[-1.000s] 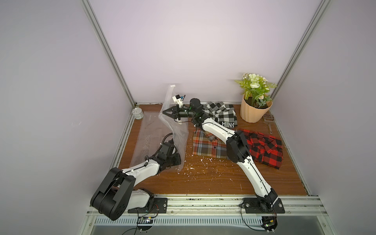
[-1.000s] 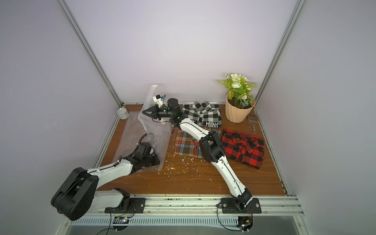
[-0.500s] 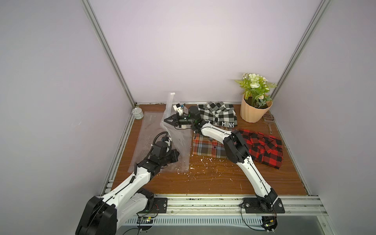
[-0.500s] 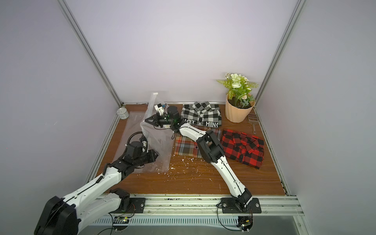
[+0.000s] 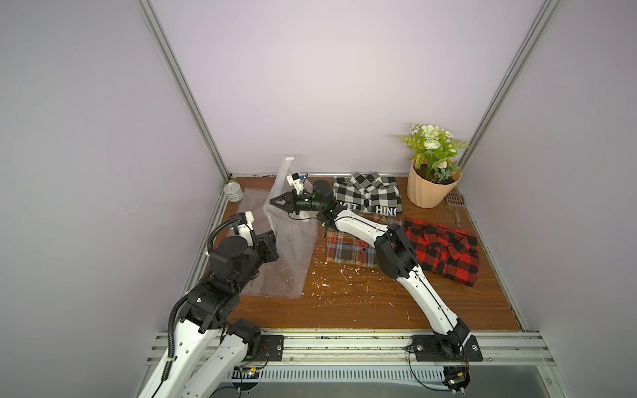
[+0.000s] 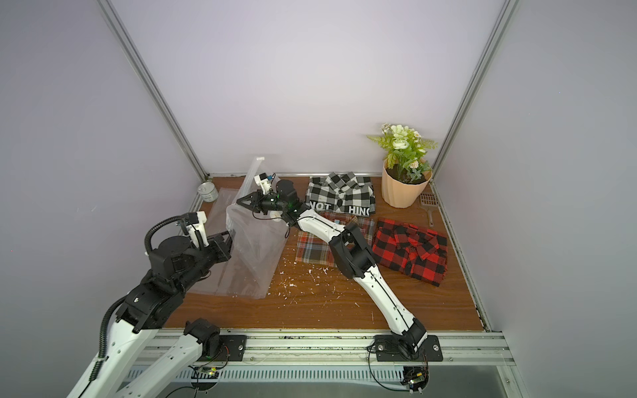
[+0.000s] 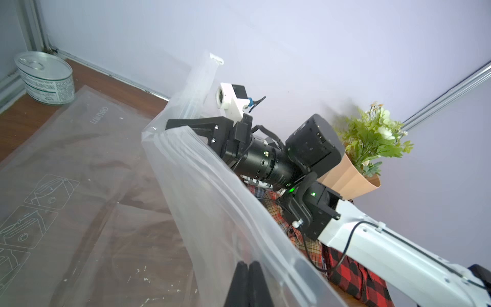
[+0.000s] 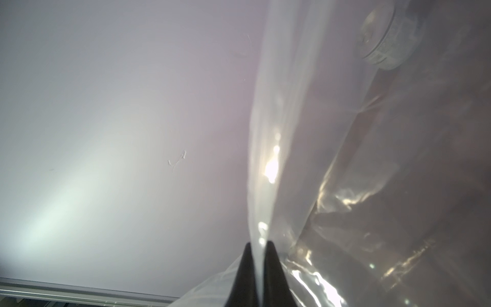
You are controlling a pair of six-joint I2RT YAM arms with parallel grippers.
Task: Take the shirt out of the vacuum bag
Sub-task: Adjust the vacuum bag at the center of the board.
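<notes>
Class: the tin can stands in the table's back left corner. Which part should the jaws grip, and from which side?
Probably grip the tin can across its round side wall, coming down from above: it stands upright, and the walls close off its back and left.

Both top views look steeply down from high above the front rail (image 5: 344,339), facing the back wall (image 5: 327,86); they sit side by side and share the whole wooden table (image 5: 344,303); the left wrist view sits low and close, facing across the vacuum bag (image 7: 212,199) toward the right arm (image 7: 398,255) and potted plant (image 7: 369,143); the right wrist view looks past the right gripper (image 8: 259,243) with bag film near the lens; both wrist views share the tin can (image 7: 45,77).
</notes>
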